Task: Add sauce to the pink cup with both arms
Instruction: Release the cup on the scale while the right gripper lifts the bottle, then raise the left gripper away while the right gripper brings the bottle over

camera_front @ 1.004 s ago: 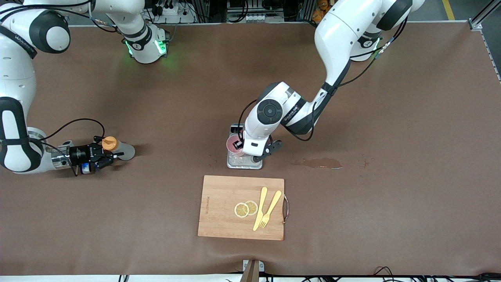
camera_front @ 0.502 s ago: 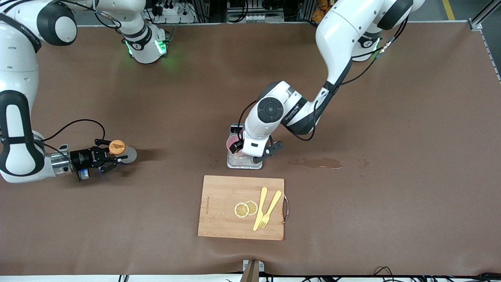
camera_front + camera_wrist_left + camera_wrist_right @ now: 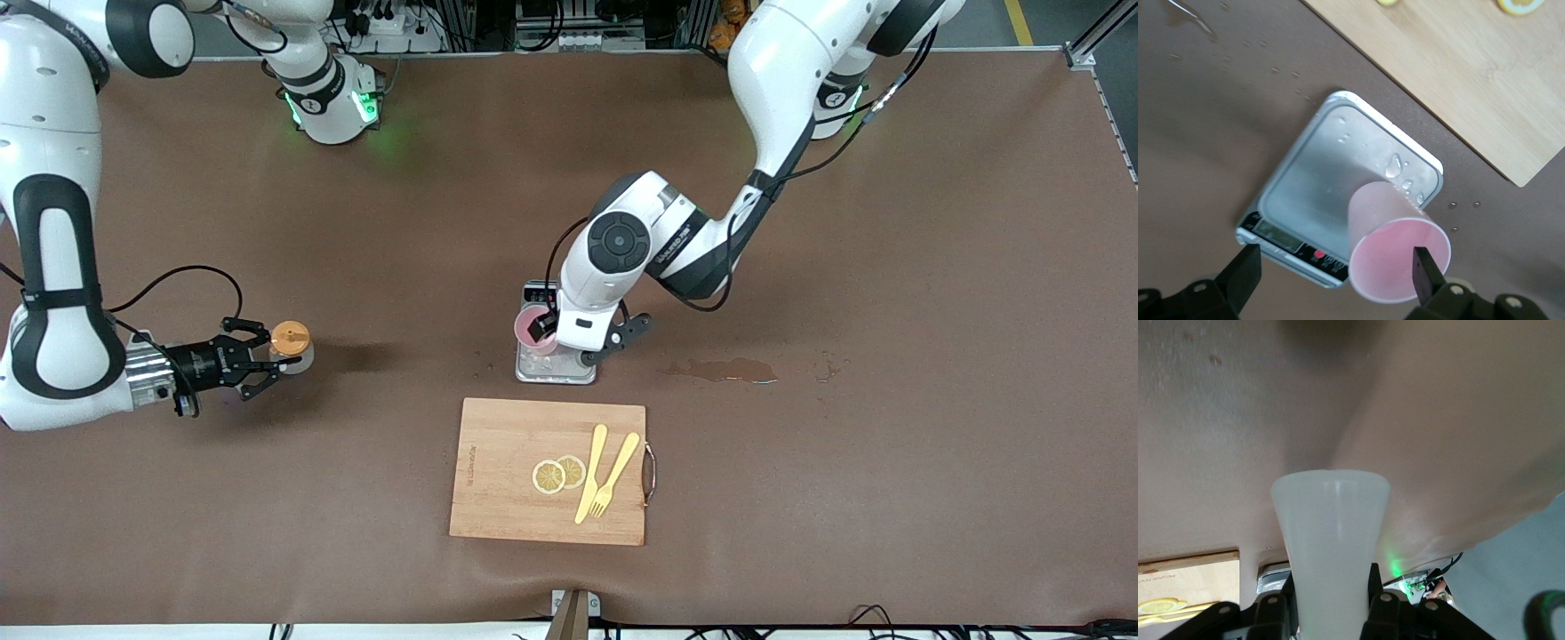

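The pink cup (image 3: 531, 326) (image 3: 1398, 257) stands upright on the steel scale (image 3: 556, 369) (image 3: 1331, 180). Above the scale my left gripper (image 3: 560, 345) (image 3: 1336, 270) hangs open; one finger (image 3: 1425, 270) shows against the cup's mouth, the other off the scale's display edge. Over the table at the right arm's end, my right gripper (image 3: 271, 357) (image 3: 1331, 603) is shut on the sauce bottle (image 3: 291, 339) (image 3: 1331, 540). The translucent bottle stands nearly upright with its orange cap up.
A wooden cutting board (image 3: 498, 480) (image 3: 1471, 67) lies nearer the front camera than the scale, carrying two lemon slices (image 3: 557, 474), a yellow plastic knife and a fork (image 3: 609, 487). A brown wet stain (image 3: 722, 369) lies beside the scale toward the left arm's end. Water drops sit on the scale.
My left gripper has opened off the pink cup, which stays on the scale. My right gripper has tipped the sauce bottle a little more upright and shifted it slightly toward the scale.
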You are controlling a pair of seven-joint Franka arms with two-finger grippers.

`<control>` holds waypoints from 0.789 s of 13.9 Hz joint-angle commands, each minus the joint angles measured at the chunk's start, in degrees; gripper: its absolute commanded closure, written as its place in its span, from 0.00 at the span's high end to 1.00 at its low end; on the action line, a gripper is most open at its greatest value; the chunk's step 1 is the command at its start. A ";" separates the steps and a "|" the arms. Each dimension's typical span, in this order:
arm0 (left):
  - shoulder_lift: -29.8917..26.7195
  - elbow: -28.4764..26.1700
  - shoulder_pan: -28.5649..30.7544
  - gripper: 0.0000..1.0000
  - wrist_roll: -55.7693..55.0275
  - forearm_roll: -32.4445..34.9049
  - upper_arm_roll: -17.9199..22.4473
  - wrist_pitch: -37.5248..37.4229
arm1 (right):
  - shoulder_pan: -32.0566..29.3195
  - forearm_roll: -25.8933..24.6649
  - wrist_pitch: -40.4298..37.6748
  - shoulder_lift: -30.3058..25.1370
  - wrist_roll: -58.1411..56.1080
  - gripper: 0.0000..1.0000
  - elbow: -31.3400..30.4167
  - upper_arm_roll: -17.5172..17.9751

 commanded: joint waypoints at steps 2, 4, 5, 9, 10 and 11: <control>-6.63 -1.07 3.80 1.00 6.31 0.59 -0.38 -12.50 | 5.68 -2.34 0.89 -4.22 10.74 0.39 -0.20 -0.84; -10.15 -1.16 6.52 1.00 14.29 0.50 -0.38 -21.91 | 8.50 -2.35 2.11 -4.76 16.28 0.38 0.67 -0.75; -11.56 -1.16 8.88 1.00 17.47 0.41 -0.47 -24.21 | 9.73 -2.35 2.64 -4.76 18.57 0.38 1.28 -0.75; -15.43 -1.51 16.71 1.00 33.62 0.41 -0.47 -36.69 | 14.83 -3.48 5.19 -4.93 26.92 0.35 1.99 -0.93; -16.05 -1.51 19.34 1.00 38.45 0.41 -0.47 -38.28 | 16.23 -5.67 5.63 -5.02 29.03 0.35 2.86 -0.93; -16.58 -1.60 21.45 1.00 42.68 0.41 -0.47 -39.17 | 17.38 -8.12 5.72 -5.19 31.05 0.35 3.57 -0.67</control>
